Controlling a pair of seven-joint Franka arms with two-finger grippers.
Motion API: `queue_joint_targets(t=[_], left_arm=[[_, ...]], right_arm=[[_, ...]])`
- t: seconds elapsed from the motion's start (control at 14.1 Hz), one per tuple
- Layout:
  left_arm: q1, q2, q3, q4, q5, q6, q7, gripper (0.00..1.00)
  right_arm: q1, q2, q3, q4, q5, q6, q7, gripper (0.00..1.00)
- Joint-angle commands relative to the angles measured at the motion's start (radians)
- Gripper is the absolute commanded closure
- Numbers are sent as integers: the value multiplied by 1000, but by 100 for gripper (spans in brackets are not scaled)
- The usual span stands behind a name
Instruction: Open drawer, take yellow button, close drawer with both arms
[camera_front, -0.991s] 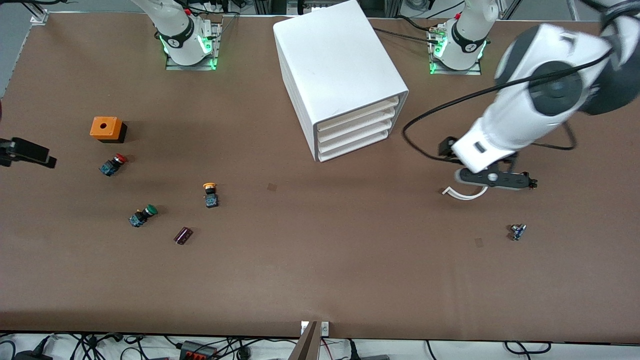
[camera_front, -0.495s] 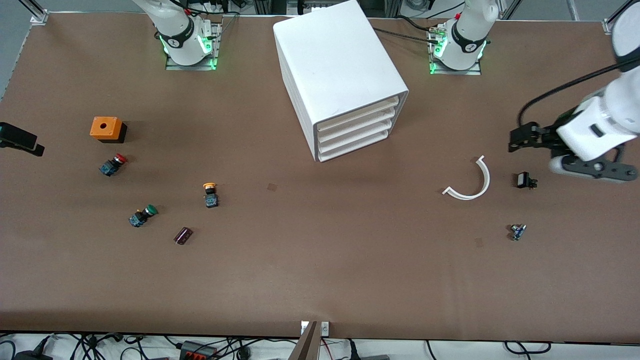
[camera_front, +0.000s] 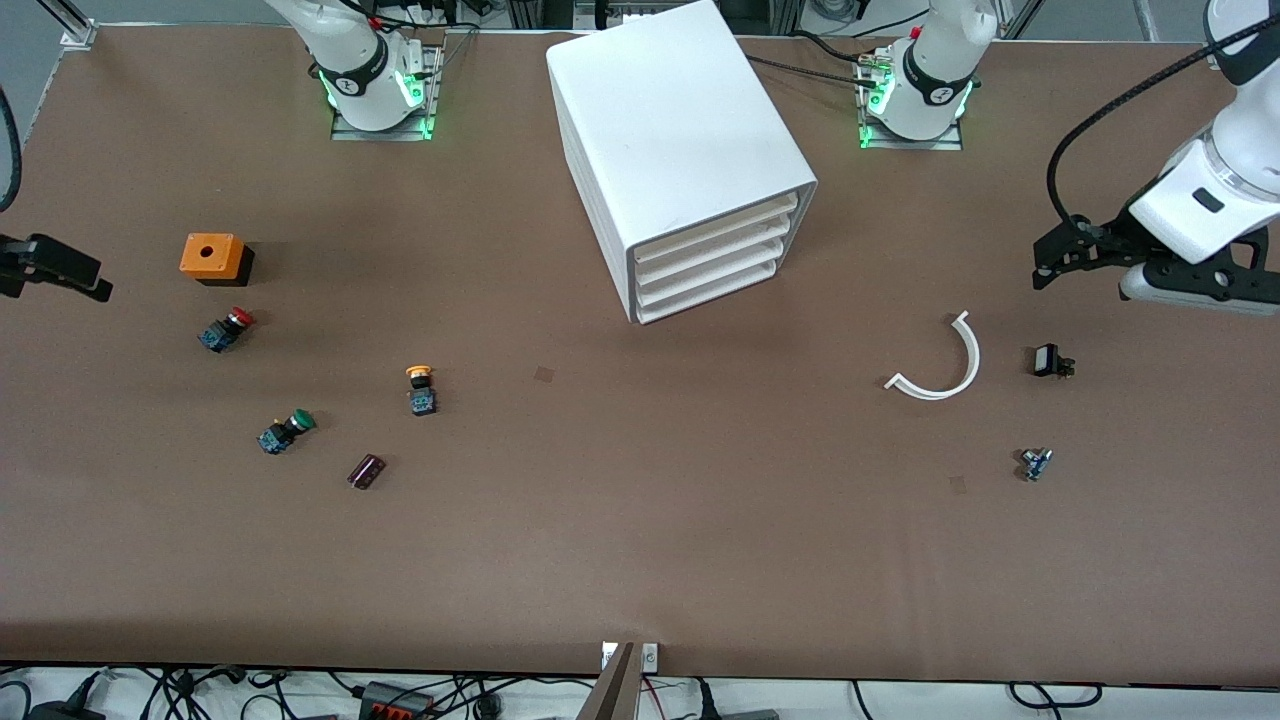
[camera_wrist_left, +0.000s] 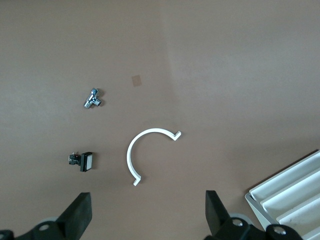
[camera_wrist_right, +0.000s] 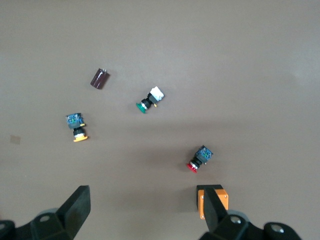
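Button (camera_front: 420, 386) on table, unobstructed | drawer (camera_front: 712, 226) seemingly closed | both claws (left (camera_wrist_left: 147, 217), right (camera_wrist_right: 145, 215)) released, aloft

Bright, even overhead light; soft shadows.

Orange box (camera_front: 213, 257), white arc (camera_front: 938, 362)

Wide bare surface (camera_front: 640, 540) along the edge nearest the front camera, corner to corner. Cabinet (camera_front: 680, 150) a tall block at the middle of the edge by the bases; open room before its shut drawer (camera_front: 715, 232). Toward the right arm's end, a loose scatter: orange box (camera_front: 212, 256), red-capped button (camera_front: 226, 329), green-capped button (camera_front: 284, 431), button (camera_front: 421, 389), dark capacitor (camera_front: 365, 470), with gaps between. Toward the left arm's end, white curved strip (camera_front: 940, 365), black switch (camera_front: 1050, 361), small metal fitting (camera_front: 1035, 463), well apart.
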Motion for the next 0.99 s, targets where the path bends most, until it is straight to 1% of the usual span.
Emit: queue_joint_targets(t=[0.0,0.07,0.21,0.92], left_arm=[[-7,-36,-6,-32,21,-14,21,0],[-13,-32,-7,-15,29,-49,21,0],[-16,-13,-9,8,51,-57,21,0],[-15,-7,-7,21,51,-74,13,0]], right_arm=[[-18,-84,23,-100,-17,36,7,0],[-18,-86,25,-97,-17,36,2,0],[-18,-86,25,-97,-20,34,-1,0],[-16,-84,28,-94,-19,-4,7,0]])
